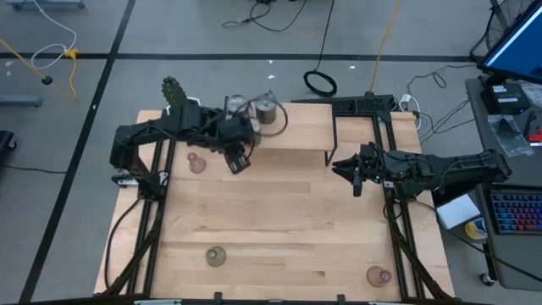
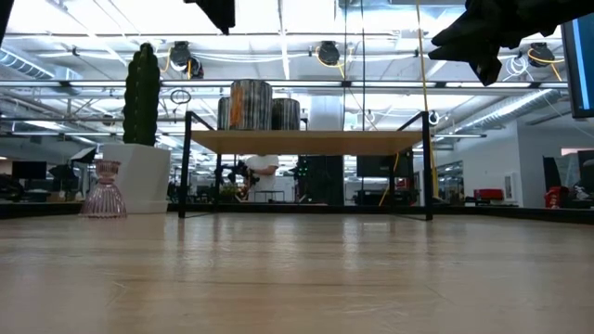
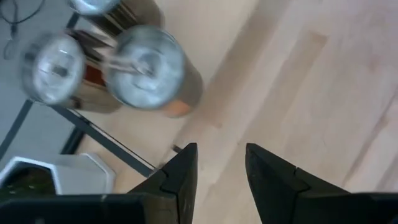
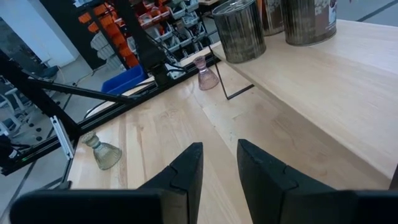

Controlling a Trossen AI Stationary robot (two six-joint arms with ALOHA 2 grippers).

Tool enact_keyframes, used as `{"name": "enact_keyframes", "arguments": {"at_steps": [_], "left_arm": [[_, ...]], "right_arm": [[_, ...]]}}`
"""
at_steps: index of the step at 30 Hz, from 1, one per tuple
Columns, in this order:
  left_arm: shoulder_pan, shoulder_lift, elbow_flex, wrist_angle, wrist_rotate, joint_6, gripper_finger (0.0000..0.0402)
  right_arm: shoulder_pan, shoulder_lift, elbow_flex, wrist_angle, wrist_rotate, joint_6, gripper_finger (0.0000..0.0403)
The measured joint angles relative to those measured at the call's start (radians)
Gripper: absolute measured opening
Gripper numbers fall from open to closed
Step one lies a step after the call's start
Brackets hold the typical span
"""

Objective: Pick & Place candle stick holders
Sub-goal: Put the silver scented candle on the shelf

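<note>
Three silvery metal holders (image 3: 146,68) stand together on the raised wooden shelf (image 1: 305,131) at the table's far side, seen also in the high view (image 1: 266,110). A pink glass holder (image 1: 196,163) stands on the table to the left of the shelf. An olive glass holder (image 1: 215,255) and a second pink one (image 1: 378,274) stand near the front edge. My left gripper (image 1: 238,161) hangs open and empty above the shelf's front edge, just near of the silvery holders. My right gripper (image 1: 356,175) is open and empty, high by the shelf's right end.
A green cactus (image 2: 141,93) in a white pot (image 2: 139,176) stands at the far left corner beside the shelf. The shelf's thin black legs (image 2: 428,167) stand on the table. Bare wood lies across the table's middle (image 1: 279,212).
</note>
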Motion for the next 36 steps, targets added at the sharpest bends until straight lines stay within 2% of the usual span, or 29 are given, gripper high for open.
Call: {"name": "enact_keyframes", "arguments": {"at_steps": [7, 13, 25, 36], "left_arm": [[-0.021, -0.048, -0.249, 0.103, -0.001, -0.037, 0.0136], [0.007, -0.080, -0.376, 0.207, -0.027, -0.014, 0.0126], [0.072, -0.083, -0.468, 0.314, -0.024, 0.064, 0.0008], [0.131, -0.085, -0.486, 0.373, 0.003, 0.123, 0.0004]], "right_arm": [[0.000, 0.000, 0.000, -0.002, 0.000, -0.018, 0.0090], [0.000, 0.000, 0.000, -0.005, -0.001, -0.022, 0.0090], [0.000, 0.000, 0.000, -0.006, -0.003, -0.033, 0.0090], [0.000, 0.000, 0.000, -0.006, -0.002, -0.033, 0.0090]]}}
